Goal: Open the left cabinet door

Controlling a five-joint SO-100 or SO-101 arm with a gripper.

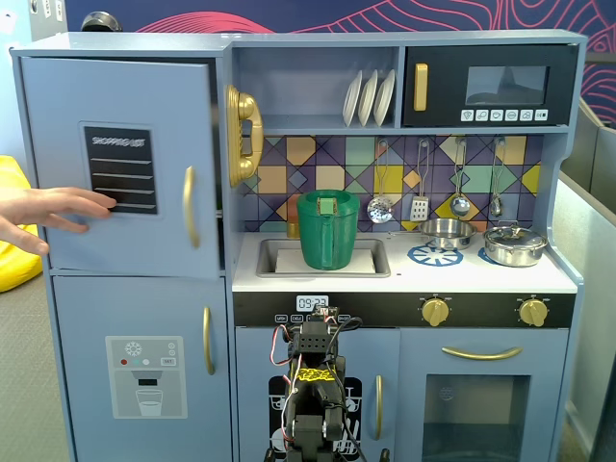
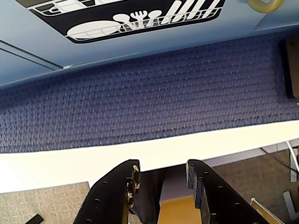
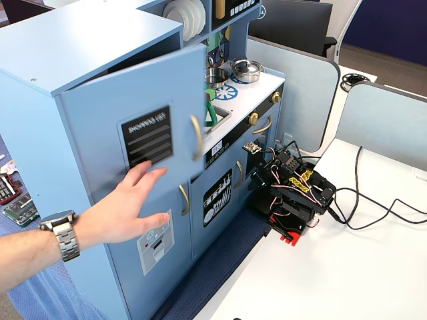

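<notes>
While the arm sits folded low in front of the toy kitchen, the gripper (image 2: 161,179) points down at the blue carpet strip (image 2: 149,93) and white table edge (image 2: 70,163), fingers spread a little apart, holding nothing.

Key relation: the left cabinet door (image 1: 115,164) lies up and to the left of the gripper (image 1: 313,409) in a fixed view, well apart, at the top of the fridge column. Its gold bar handle (image 1: 190,206) runs vertically along the right edge, so the jaws would need to close across a vertical axis.

A person's hand (image 1: 58,214) rests flat on the door face beside the black "SHOPPING LIST" panel (image 1: 119,169); that hand is far nearer the door than the gripper is.

Door appearance: large, light blue, rectangular. In another fixed view the door (image 3: 133,127) stands slightly ajar, handle edge swung out from the cabinet, hand (image 3: 123,210) against its lower part.

Judgement: reach not yet begun; hand in workspace is a collision risk.
</notes>
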